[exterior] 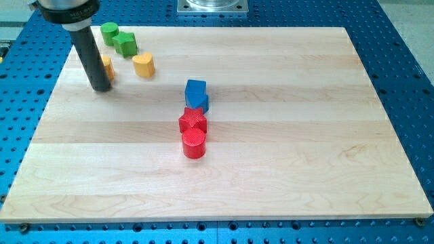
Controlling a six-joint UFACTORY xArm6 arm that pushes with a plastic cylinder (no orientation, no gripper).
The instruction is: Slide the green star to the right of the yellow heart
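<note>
At the view's far left my tip (101,87) stands on the worktop (271,169) near its upper left corner; it is a bare rod with no hand to open or close, so it holds nothing and can only shove. Touching the tip on its right side, half hidden behind the rod, is a small yellow-orange block (106,66) whose shape I cannot make out. Up and slightly right of the tip sits a green cylinder (109,32), and just beside that, a little further right, the green star (125,44), the thing to be moved; the two greens look to be touching or nearly so. Right of the tip and a bit above it, just below and right of the star, is the yellow heart (143,65). The relation that matters: the star lies up and to the right of my tip, toward the view's top, and above-left of the heart, so the heart sits partly across the straight path to the goal spot on its right. As I judge it, the tip must get round to the star's left side and push it rightwards along a line passing above the heart. Well to the right, near mid-worktop, stand a blue cube (196,93), a red star-like block (193,121) and a red cylinder (194,144), well clear of this.
</note>
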